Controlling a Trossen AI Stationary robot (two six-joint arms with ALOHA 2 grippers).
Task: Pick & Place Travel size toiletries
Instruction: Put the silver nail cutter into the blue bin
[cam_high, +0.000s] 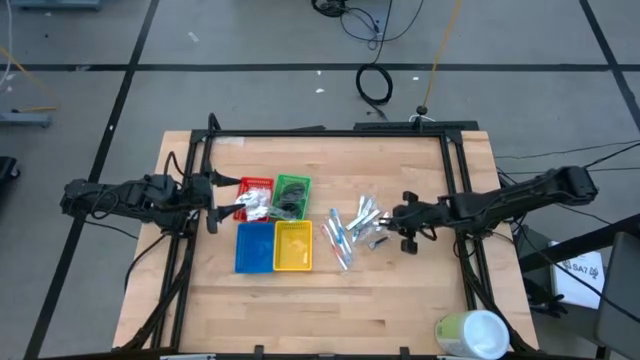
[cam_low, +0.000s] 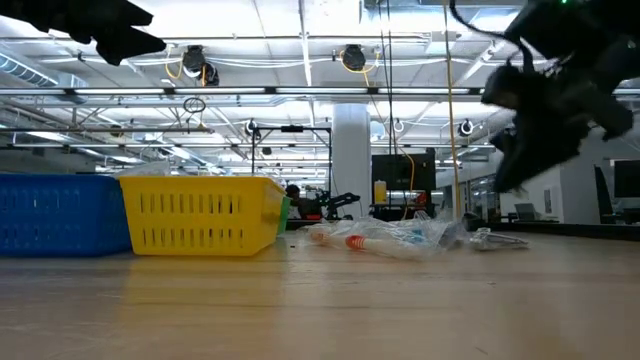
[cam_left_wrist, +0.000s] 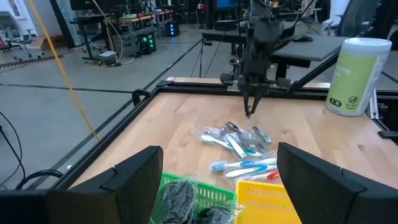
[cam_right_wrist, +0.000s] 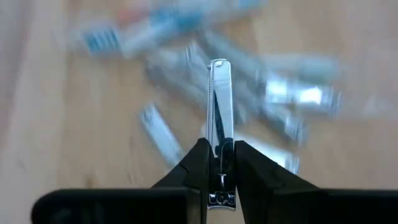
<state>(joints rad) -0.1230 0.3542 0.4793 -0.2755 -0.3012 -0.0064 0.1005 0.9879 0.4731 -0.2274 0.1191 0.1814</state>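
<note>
high view: the right gripper (cam_high: 400, 222) hangs at the right edge of the toiletries pile (cam_high: 352, 232); the four trays (cam_high: 273, 225) lie further left, nearer the left gripper (cam_high: 215, 208), which waits above them, fingers apart.
right wrist view: the fingers are pinched on a slim silver clipper (cam_right_wrist: 219, 102), its long axis running straight out from the jaws; it looks flat and shiny.

right gripper (cam_high: 398, 222) above table (cam_high: 400, 300) | toiletry pile (cam_high: 355, 228) just left | four trays (cam_high: 273, 225) further left
</note>
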